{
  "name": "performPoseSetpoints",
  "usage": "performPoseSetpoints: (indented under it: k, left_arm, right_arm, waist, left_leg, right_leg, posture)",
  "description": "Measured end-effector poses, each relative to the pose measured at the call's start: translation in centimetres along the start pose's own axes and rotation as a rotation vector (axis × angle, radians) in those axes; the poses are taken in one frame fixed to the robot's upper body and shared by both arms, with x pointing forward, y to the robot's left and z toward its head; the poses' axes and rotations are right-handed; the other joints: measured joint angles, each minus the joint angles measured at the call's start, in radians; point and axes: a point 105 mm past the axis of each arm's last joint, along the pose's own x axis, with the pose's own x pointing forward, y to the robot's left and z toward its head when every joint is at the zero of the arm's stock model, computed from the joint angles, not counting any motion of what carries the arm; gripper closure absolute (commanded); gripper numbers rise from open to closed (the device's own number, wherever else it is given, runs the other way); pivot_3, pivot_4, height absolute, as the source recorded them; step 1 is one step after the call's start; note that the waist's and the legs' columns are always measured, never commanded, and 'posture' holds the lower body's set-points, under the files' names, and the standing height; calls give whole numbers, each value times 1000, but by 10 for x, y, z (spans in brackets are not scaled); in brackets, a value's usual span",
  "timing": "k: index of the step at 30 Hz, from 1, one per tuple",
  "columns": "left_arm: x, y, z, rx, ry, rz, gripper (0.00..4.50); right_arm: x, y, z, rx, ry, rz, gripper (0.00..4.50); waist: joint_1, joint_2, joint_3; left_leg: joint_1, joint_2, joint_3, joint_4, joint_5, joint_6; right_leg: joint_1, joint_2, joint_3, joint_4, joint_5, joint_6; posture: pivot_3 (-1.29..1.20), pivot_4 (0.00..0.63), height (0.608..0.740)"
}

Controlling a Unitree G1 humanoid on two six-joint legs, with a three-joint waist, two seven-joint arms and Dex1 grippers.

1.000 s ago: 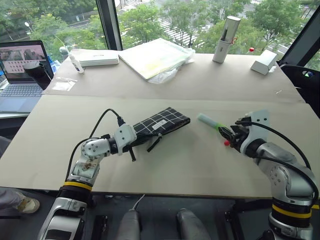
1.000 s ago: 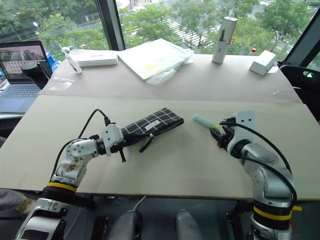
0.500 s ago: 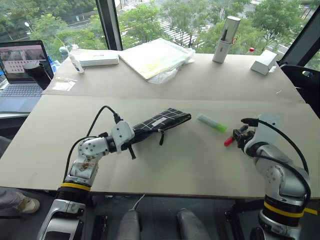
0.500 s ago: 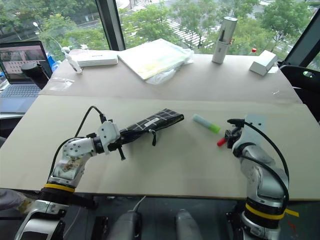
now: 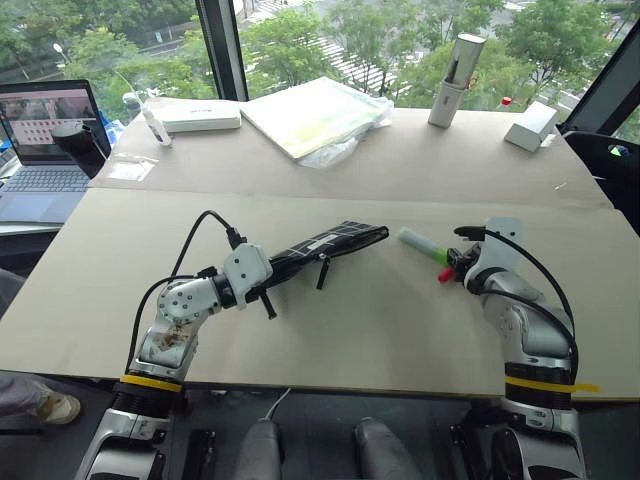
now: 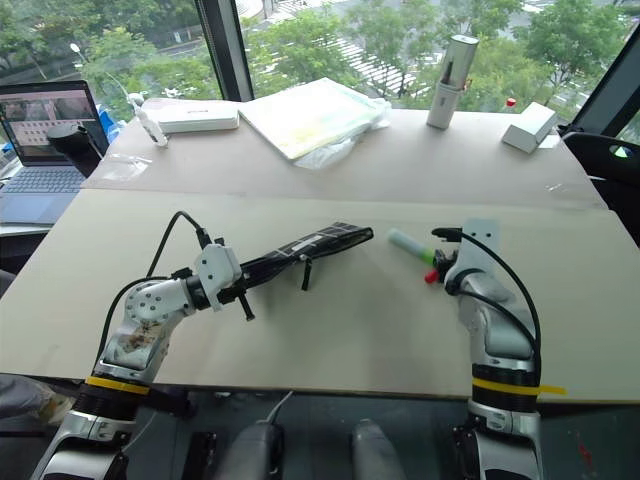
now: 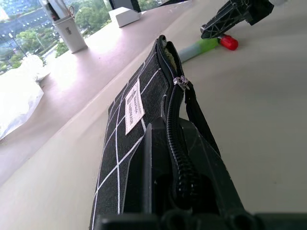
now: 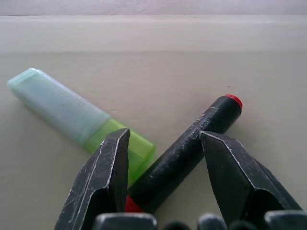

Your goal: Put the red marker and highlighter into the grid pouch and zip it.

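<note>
Left gripper (image 5: 268,290): I have it clamped shut on the near end of the grid pouch (image 5: 325,248), the zipper edge running up between its fingers in the left wrist view.

Grid pouch: it stands up on its long edge, zipper side up, the far end toward the highlighter (image 5: 423,246). A second ago it lay flatter, its checked face showing; now I see mostly the thin top edge. The white label (image 7: 134,105) faces sideways.

Zipper strap (image 5: 322,271): it hangs off the slider partway along the pouch. A second ago it lay near the gripped end on the table (image 5: 350,330).

Pouch mouth: beyond the slider the top looks parted; I cannot tell how far.

Right gripper (image 5: 452,265): I see its fingers spread apart, one on each side of the red marker (image 8: 184,153), not squeezing it. The red end sits down between the fingers.

Right arm: a second ago it was lower and further right in the head view, its fingers over the pens. Half a second ago it had pulled back, well clear of the highlighter. Now it has come in to the marker.

Red marker: it lies on the table, just beside the highlighter's bright green cap; whether they touch I cannot tell.

Highlighter: it lies flat between the pouch's far end and the right gripper, about where it was before.
</note>
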Motion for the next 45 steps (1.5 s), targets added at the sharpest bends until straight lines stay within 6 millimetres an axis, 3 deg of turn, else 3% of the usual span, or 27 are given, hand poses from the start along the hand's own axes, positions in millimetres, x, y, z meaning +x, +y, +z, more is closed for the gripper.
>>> performPoseSetpoints:
  k: [15, 24, 45]
  left_arm:
    - [-3, 4, 4, 5, 17, 24, 4500]
    - [-2, 7, 7, 10, 16, 21, 4500]
    - [0, 6, 8, -9, 9, 15, 4500]
  right_arm:
    - [2, -6, -1, 1, -17, -32, 1884]
    - [-12, -26, -13, 16, -10, -109, 1884]
    - [-9, -31, -9, 3, 0, -122, 1884]
  waist:
    - [0, 0, 0]
    - [0, -2, -1]
    - [1, -2, -1]
  left_leg:
    - [0, 0, 0, 0, 0, 0]
    - [1, 0, 0, 0, 0, 0]
    - [1, 0, 0, 0, 0, 0]
  right_leg:
    - [0, 0, 0, 0, 0, 0]
    - [1, 0, 0, 0, 0, 0]
    - [1, 0, 0, 0, 0, 0]
  posture:
    - [0, 150, 738]
    - [0, 150, 738]
    - [0, 150, 738]
